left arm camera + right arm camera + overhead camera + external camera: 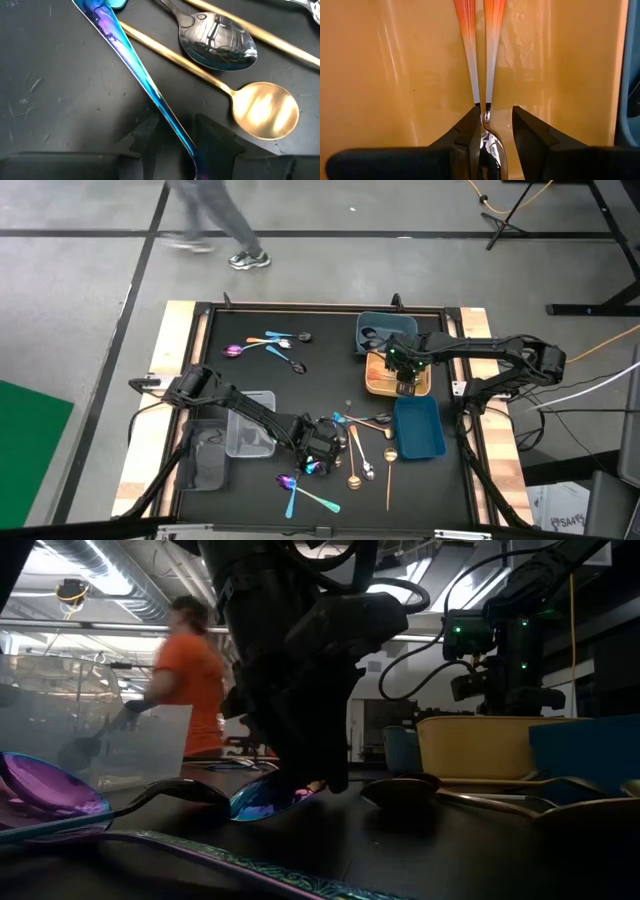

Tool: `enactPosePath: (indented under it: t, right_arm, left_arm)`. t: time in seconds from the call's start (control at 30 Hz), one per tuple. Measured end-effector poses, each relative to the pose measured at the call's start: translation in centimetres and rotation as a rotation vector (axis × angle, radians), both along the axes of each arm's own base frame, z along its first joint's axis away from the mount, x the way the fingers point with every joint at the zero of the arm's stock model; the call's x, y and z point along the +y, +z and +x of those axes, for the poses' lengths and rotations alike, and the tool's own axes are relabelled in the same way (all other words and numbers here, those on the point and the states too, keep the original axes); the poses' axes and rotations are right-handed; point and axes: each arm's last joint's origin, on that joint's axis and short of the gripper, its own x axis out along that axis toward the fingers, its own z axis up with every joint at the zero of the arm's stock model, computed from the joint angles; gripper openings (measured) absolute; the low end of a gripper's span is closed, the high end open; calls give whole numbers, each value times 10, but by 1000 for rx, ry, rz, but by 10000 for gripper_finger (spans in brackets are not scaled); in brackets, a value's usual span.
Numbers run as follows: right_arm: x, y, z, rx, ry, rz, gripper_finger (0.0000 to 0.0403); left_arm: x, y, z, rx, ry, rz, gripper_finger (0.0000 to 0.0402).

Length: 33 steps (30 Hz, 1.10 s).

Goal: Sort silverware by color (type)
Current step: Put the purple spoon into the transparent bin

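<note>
A slim iridescent blue-purple spoon [131, 60] lies on the black table [250, 385], its handle running between the left gripper's [176, 137] jaws, which stand apart around it and have not closed, likely lined up for a pickup. In the yellow plastic tray [380, 75], an orange-handled spoon [470, 45] lies between the right gripper's [494, 125] open jaws, seemingly just set down with its colour.

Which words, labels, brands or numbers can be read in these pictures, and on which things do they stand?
None: no readable text shows in any view.
The spoons, the yellow tray and the blue tray bear no visible print or label.
</note>
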Motion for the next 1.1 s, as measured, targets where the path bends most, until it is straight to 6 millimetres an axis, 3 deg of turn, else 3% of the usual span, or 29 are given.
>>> enactPosePath:
  t: [0.67, 1.1]
  right_arm:
    - [0, 0, 0, 0, 0, 0, 101]
    - [0, 0, 0, -3, 0, -1, 101]
  left_arm:
    - [3, 0, 1, -10, 22, 23, 119]
    - [3, 0, 1, -11, 22, 24, 32]
